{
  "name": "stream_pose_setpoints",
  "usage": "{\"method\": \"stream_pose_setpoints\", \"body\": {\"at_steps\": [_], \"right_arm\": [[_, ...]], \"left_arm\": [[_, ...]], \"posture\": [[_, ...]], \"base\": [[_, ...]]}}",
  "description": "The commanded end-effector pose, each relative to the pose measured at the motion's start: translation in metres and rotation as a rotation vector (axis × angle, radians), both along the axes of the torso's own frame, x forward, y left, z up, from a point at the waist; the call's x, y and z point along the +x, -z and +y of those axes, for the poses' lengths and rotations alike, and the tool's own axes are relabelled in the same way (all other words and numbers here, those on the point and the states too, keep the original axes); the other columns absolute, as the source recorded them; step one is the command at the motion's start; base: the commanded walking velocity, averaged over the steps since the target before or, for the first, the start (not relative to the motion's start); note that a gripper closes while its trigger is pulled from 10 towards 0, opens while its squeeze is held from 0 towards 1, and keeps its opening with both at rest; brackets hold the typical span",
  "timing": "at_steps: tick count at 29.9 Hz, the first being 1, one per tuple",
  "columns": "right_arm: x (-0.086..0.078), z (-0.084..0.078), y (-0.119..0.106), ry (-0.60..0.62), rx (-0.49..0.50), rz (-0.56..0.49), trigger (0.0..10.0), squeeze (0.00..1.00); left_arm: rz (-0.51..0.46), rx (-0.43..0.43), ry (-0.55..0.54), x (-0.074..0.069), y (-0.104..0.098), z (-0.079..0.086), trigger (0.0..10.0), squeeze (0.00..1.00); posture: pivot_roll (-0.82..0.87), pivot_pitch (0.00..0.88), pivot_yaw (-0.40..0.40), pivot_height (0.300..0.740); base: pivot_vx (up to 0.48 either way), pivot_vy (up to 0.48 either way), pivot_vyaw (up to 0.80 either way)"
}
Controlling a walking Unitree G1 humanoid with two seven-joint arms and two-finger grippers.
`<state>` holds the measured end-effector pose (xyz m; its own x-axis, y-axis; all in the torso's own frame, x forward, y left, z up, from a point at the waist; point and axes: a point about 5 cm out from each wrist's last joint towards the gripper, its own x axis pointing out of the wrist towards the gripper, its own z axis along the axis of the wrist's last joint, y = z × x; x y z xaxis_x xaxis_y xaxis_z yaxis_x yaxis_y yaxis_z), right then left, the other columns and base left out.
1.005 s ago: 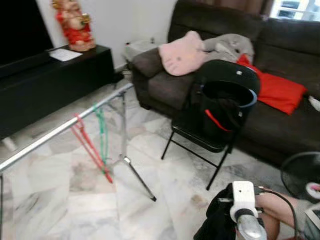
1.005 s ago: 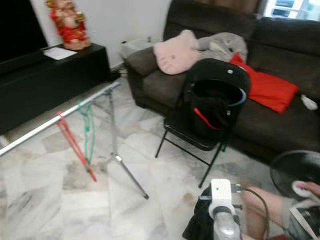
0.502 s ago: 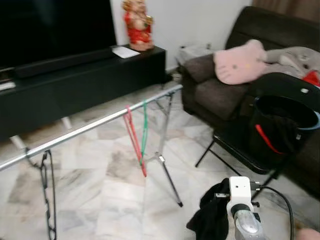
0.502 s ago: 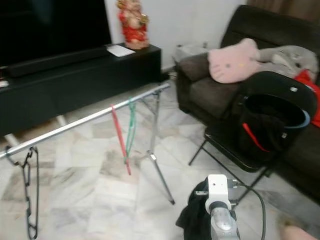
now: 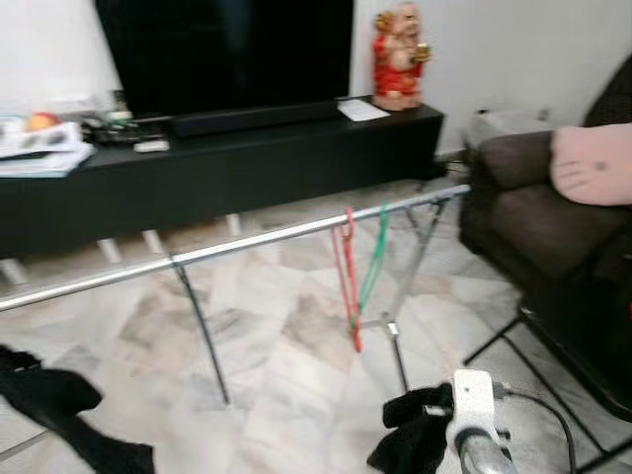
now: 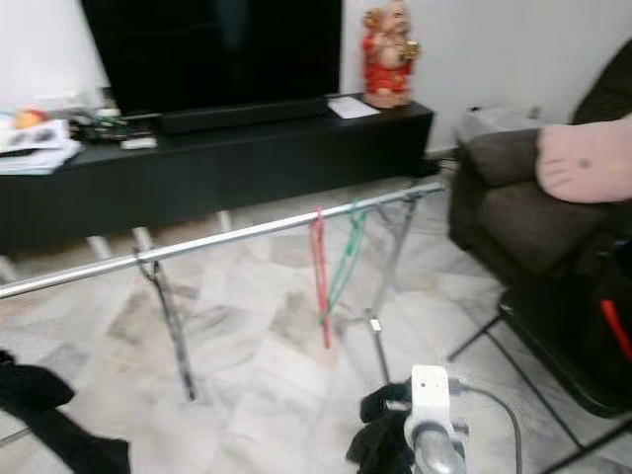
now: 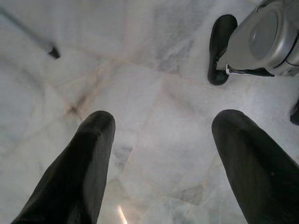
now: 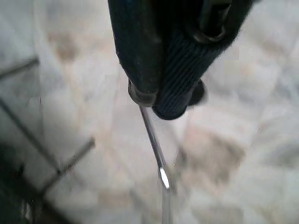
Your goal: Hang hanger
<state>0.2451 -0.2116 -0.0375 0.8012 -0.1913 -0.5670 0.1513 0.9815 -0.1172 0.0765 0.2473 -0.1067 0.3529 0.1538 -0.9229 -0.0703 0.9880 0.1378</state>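
We observe a long silver metal drying rail point(image 5: 296, 232) running across the room from near left to far right, carried on thin folding metal legs point(image 5: 202, 336) above a pale marble tile floor point(image 5: 286, 385). Two plastic hangers hang side by side on the right half of the rail: a red plastic hanger point(image 5: 348, 276) and, just to its right, a green plastic hanger point(image 5: 374, 259).

At the near right, the right gripper point(image 8: 161, 100) is clenched on a bundle of dark ribbed fabric point(image 8: 180, 70); a thin metal leg of the drying rail shows beyond the fingers. In the head views the same dark bundle shows to the left of the white wrist housing point(image 5: 471, 398), near and below the rail and apart from it. The bundle held here is not on the rail.

The left gripper point(image 7: 161, 140) hangs over bare floor with its two black fingers point(image 7: 79, 172) spread wide and nothing between them.

On the far side stands a long black media cabinet point(image 5: 227, 168) with a dark television screen point(image 5: 222, 49) and a red and gold figurine point(image 5: 398, 57). A dark brown sofa point(image 5: 523, 212) at the right holds a pink cushion point(image 5: 592, 163). A black cloth point(image 5: 59, 410) lies at the near left. We can read no writing or brand marks.
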Motion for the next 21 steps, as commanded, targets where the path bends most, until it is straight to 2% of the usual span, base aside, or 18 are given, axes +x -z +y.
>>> {"method": "stream_pose_setpoints", "body": {"at_steps": [1, 2, 3, 4, 5, 7, 9, 10, 11, 13, 14, 16, 17, 21], "right_arm": [[-0.007, -0.003, 0.006, 0.027, 0.015, 0.046, 10.0, 0.00], [-0.010, -0.004, 0.009, 0.028, 0.011, 0.066, 10.0, 0.00], [-0.017, -0.005, 0.014, 0.031, 0.006, 0.105, 10.0, 0.00], [-0.020, -0.005, 0.015, 0.033, 0.006, 0.116, 10.0, 0.00], [-0.023, -0.006, 0.018, 0.038, 0.008, 0.134, 10.0, 0.00], [-0.031, -0.006, 0.023, 0.050, 0.011, 0.175, 10.0, 0.00], [-0.034, -0.007, 0.025, 0.054, 0.011, 0.189, 10.0, 0.00], [-0.037, -0.007, 0.027, 0.063, 0.013, 0.197, 10.0, 0.00], [-0.041, -0.008, 0.029, 0.075, 0.015, 0.215, 10.0, 0.00], [-0.042, -0.007, 0.030, 0.078, 0.015, 0.219, 10.0, 0.00], [-0.044, -0.007, 0.031, 0.079, 0.015, 0.223, 10.0, 0.00], [-0.047, -0.006, 0.033, 0.081, 0.016, 0.236, 10.0, 0.00], [-0.049, -0.004, 0.035, 0.083, 0.019, 0.244, 10.0, 0.00], [-0.051, -0.003, 0.036, 0.083, 0.021, 0.251, 10.0, 0.00]], "left_arm": [[-0.071, 0.005, -0.007, 0.018, -0.006, 0.004, 10.0, 0.00], [-0.094, 0.006, -0.002, 0.025, -0.007, 0.004, 10.0, 0.00], [-0.144, 0.010, 0.006, 0.038, -0.011, 0.004, 10.0, 0.00], [-0.158, 0.012, 0.009, 0.041, -0.013, 0.004, 10.0, 0.00], [-0.201, 0.016, 0.028, 0.051, -0.017, 0.005, 10.0, 0.00], [-0.330, 0.023, 0.064, 0.078, -0.031, 0.009, 10.0, 0.00], [-0.413, 0.027, 0.097, 0.097, -0.042, 0.012, 10.0, 0.00], [-0.494, 0.004, 0.118, 0.111, -0.052, 0.012, 10.0, 0.00], [-0.630, -0.029, 0.170, 0.132, -0.071, 0.009, 10.0, 0.00], [-0.666, -0.036, 0.189, 0.137, -0.077, 0.008, 10.0, 0.00], [-0.712, -0.045, 0.226, 0.143, -0.087, 0.004, 10.0, 0.00], [-0.837, -0.034, 0.298, 0.153, -0.109, -0.012, 10.0, 0.00], [-0.932, -0.024, 0.285, 0.159, -0.126, -0.017, 10.0, 0.00], [-1.005, -0.023, 0.282, 0.164, -0.140, -0.022, 10.0, 0.00]], "posture": [[0.07, 0.000, -0.007, 0.740], [0.07, 0.000, -0.007, 0.740], [0.08, 0.000, -0.012, 0.740], [0.08, 0.000, -0.012, 0.740], [0.09, 0.000, -0.015, 0.740], [0.10, 0.000, -0.019, 0.740], [0.10, 0.000, -0.022, 0.740], [0.10, 0.000, -0.021, 0.740], [0.11, 0.000, -0.021, 0.740], [0.11, 0.000, -0.021, 0.740], [0.11, 0.000, -0.019, 0.740], [0.11, 0.000, -0.018, 0.740], [0.11, 0.000, -0.018, 0.740], [0.11, 0.000, -0.021, 0.740]], "base": [[0.000, 0.000, 0.00], [0.000, 0.000, 0.00], [0.000, 0.000, 0.00], [0.000, 0.000, 0.00], [0.000, 0.000, 0.00], [0.000, 0.000, 0.00], [0.000, 0.000, 0.00], [0.000, 0.000, 0.00], [0.000, 0.000, 0.00], [0.000, 0.000, 0.00], [0.000, 0.000, 0.00], [0.000, 0.000, 0.00], [0.000, 0.000, 0.00], [0.000, 0.000, 0.00]]}}
